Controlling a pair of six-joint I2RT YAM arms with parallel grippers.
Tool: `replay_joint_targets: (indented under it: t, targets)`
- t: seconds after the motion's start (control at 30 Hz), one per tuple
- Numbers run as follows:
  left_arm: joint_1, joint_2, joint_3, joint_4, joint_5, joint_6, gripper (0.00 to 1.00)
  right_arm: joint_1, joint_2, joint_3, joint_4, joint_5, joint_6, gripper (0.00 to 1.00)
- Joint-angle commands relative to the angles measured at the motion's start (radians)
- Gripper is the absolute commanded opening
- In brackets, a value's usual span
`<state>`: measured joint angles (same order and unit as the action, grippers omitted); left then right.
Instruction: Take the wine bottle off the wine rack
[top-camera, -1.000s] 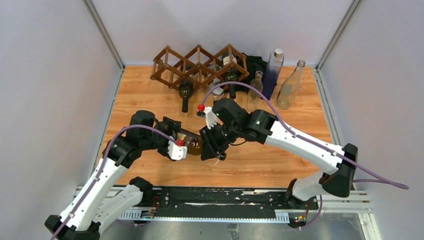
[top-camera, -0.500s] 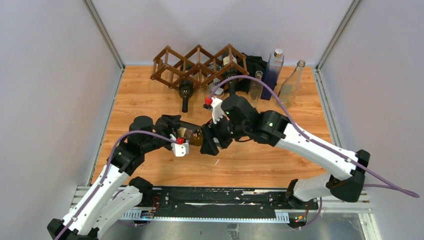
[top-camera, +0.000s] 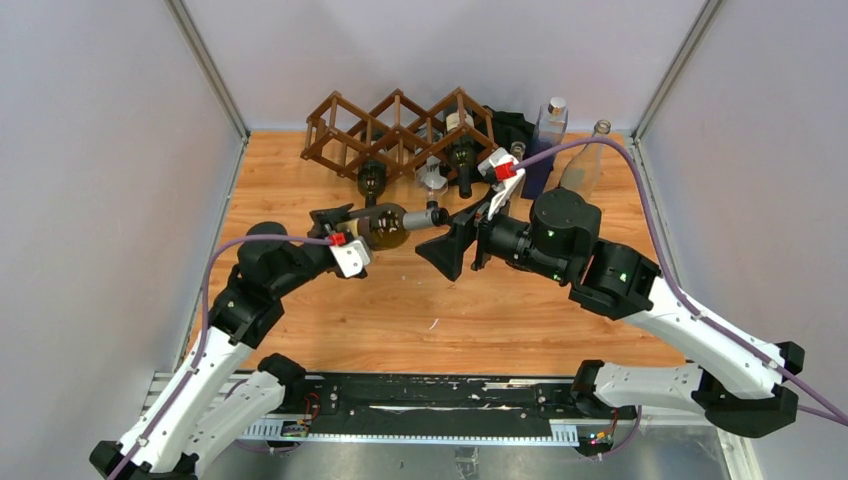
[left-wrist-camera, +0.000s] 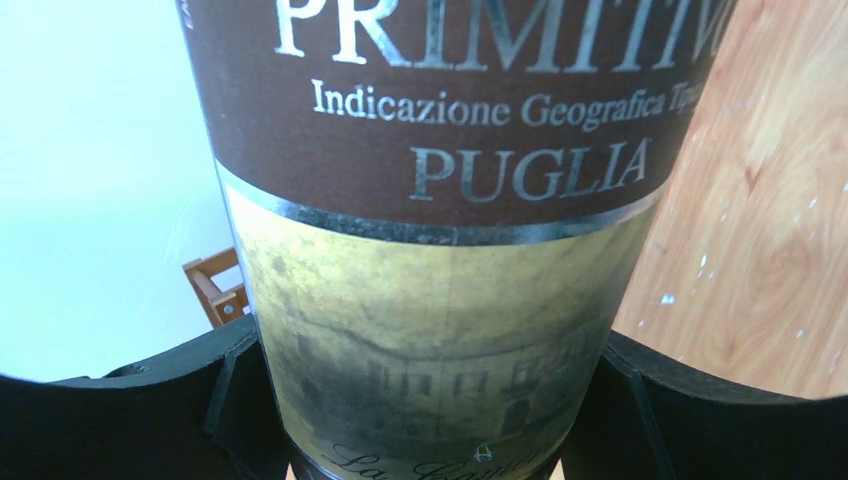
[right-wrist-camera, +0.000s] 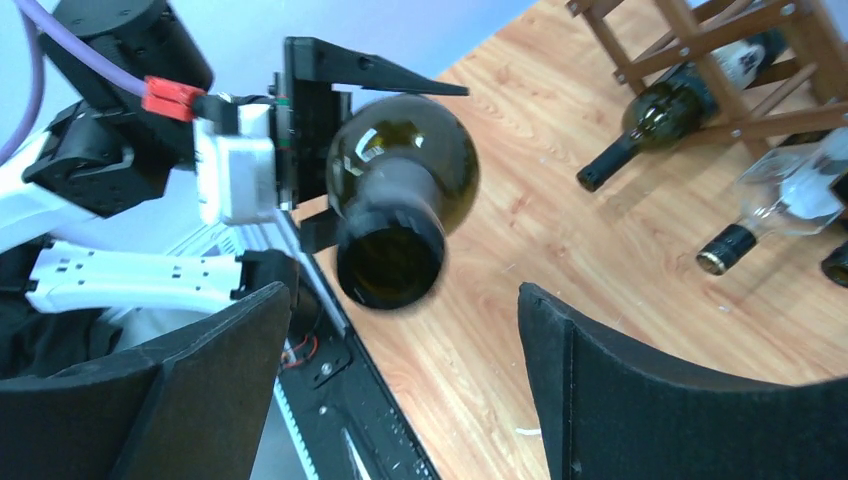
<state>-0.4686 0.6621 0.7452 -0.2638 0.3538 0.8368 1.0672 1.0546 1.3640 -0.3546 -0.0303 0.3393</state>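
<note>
My left gripper (top-camera: 372, 230) is shut on the body of a dark green wine bottle (top-camera: 392, 224), holding it level above the table with its neck pointing right. In the left wrist view the bottle's brown and yellow label (left-wrist-camera: 440, 250) fills the space between both black fingers (left-wrist-camera: 150, 410). My right gripper (top-camera: 452, 238) stands open just right of the neck, apart from it. Its wrist view looks straight at the bottle's mouth (right-wrist-camera: 390, 262), beyond the open right gripper (right-wrist-camera: 400, 380). The wine rack (top-camera: 400, 125) stands at the back of the table.
A dark bottle (top-camera: 370, 186), a clear bottle (top-camera: 432, 178) and another dark bottle (top-camera: 463, 160) lie in the rack with necks toward me. Three glass bottles stand at the back right: a small clear one (top-camera: 514, 165), a blue one (top-camera: 548, 140), a tall clear one (top-camera: 582, 165).
My left gripper closed on the bottle's body. My right gripper let go of the neck end, opened and moved up and away from me. The left arm carried the bottle farther from me.
</note>
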Motion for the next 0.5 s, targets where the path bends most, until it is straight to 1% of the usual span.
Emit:
replay_joint_targets:
  t: [0.0,0.17,0.4,0.47]
  targets:
    - [-0.002,0.003,0.113,0.126,0.003,-0.242,0.0,0.013,-0.039,-0.03,0.105,0.099,-0.039,0.88]
    - [-0.002,0.036,0.185,0.1,0.03,-0.412,0.0,0.013,-0.098,-0.084,0.195,0.121,-0.041,0.91]
    - [-0.002,0.08,0.254,0.082,0.074,-0.606,0.0,0.012,-0.099,-0.085,0.201,0.103,-0.029,0.93]
    - [-0.002,0.091,0.27,0.071,0.113,-0.644,0.0,0.012,-0.097,-0.092,0.219,0.087,-0.023,0.93]
